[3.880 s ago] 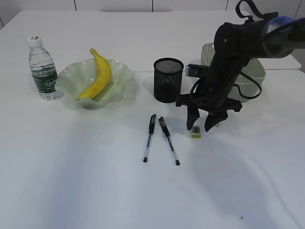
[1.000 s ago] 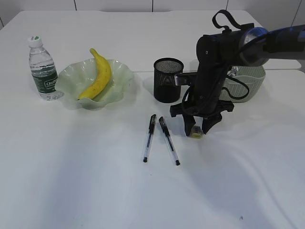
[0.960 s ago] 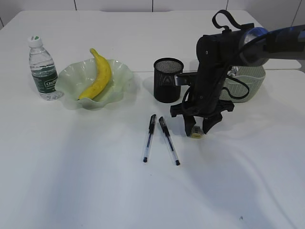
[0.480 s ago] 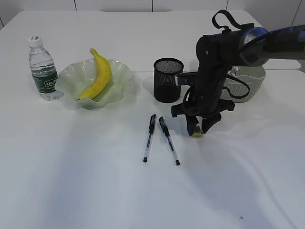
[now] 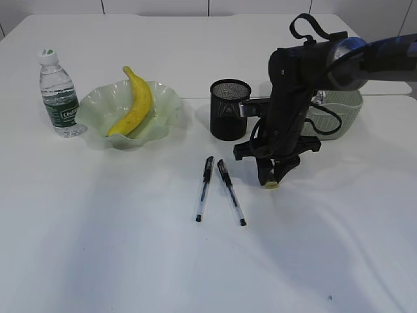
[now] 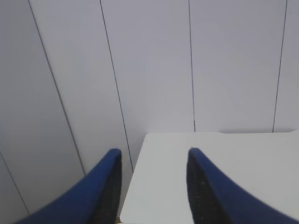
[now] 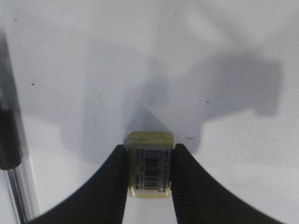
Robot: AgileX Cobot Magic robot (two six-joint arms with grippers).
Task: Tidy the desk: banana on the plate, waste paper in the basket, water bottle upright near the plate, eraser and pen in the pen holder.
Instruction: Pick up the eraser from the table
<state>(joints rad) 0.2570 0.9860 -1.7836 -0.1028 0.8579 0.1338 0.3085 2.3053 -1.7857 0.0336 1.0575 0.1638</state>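
Note:
My right gripper [image 5: 270, 177] points down at the desk [image 5: 130, 261] in front of the pen holder [image 5: 229, 109] and is shut on the eraser [image 5: 269, 184]. In the right wrist view both pads press the sides of the eraser [image 7: 149, 164], barcode label up, between the right gripper's [image 7: 150, 147] tips. Two pens [image 5: 204, 188] [image 5: 231, 192] lie just left of it. One pen [image 7: 7, 140] shows at that view's left edge. The banana [image 5: 135, 102] lies on the plate [image 5: 171, 98]. The water bottle [image 5: 58, 94] stands upright left of the plate. My left gripper [image 6: 154, 151] is open and empty. Waste paper shows inside the basket.
The basket [image 5: 342, 114] stands behind my right arm, its inside mostly hidden. The left wrist view shows only a panelled wall [image 6: 149, 60] and a corner of the desk [image 6: 233, 177]. Open tabletop lies in front of the pens.
The right gripper's jaws have closed in from either side onto the eraser. The arm itself has hardly moved, and the left gripper is unchanged.

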